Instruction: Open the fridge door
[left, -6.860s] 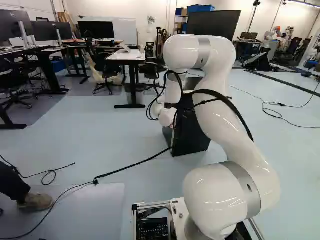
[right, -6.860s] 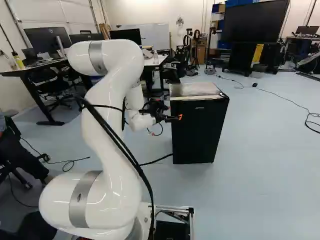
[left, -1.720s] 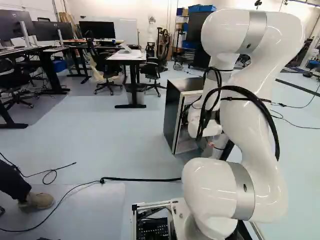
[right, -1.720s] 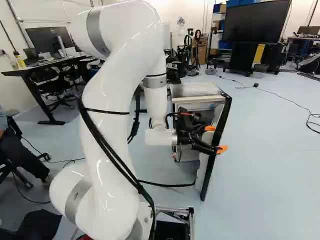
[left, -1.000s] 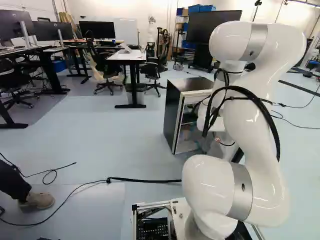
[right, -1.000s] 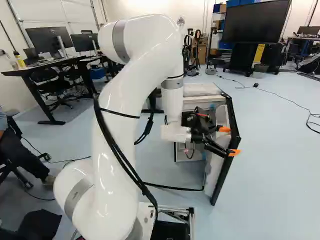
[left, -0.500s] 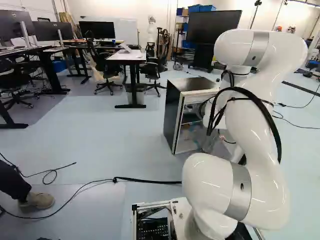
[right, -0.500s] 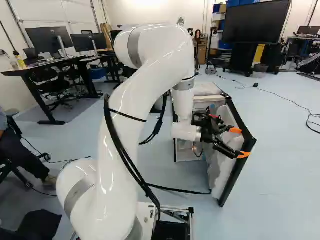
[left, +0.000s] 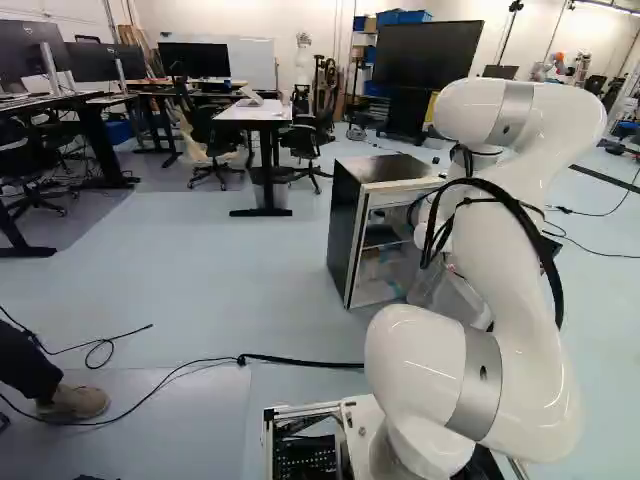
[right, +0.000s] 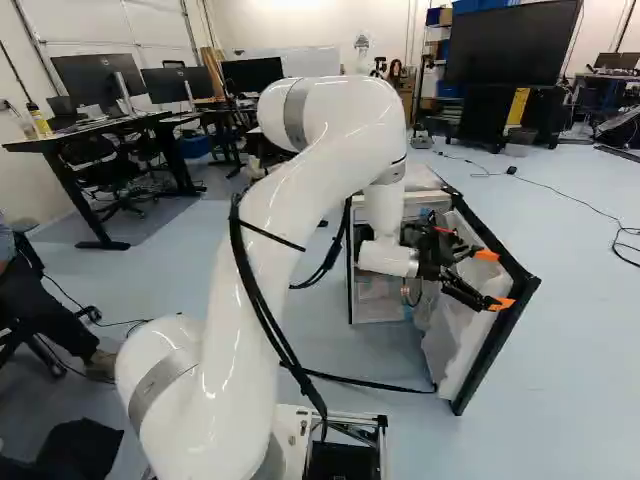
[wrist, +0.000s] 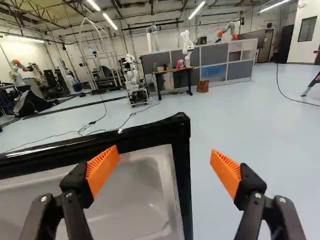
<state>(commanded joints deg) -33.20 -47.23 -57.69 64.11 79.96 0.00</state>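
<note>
Bright light from ceiling strip lights (wrist: 110, 21). Glare spots on white arm (right: 280, 200); shine along fridge door (wrist: 145, 136).

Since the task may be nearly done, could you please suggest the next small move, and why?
I would probably ease the tool straight back, away from the door. The door stands wide open, baring the fridge's inside, and the fingers are spread, one over the door's inner panel, the other past its edge.

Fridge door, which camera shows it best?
The right base view, where the door stands open with inner side and black edge showing. The wrist view has one corner close up; in the left base view the arm mostly hides it.
</note>
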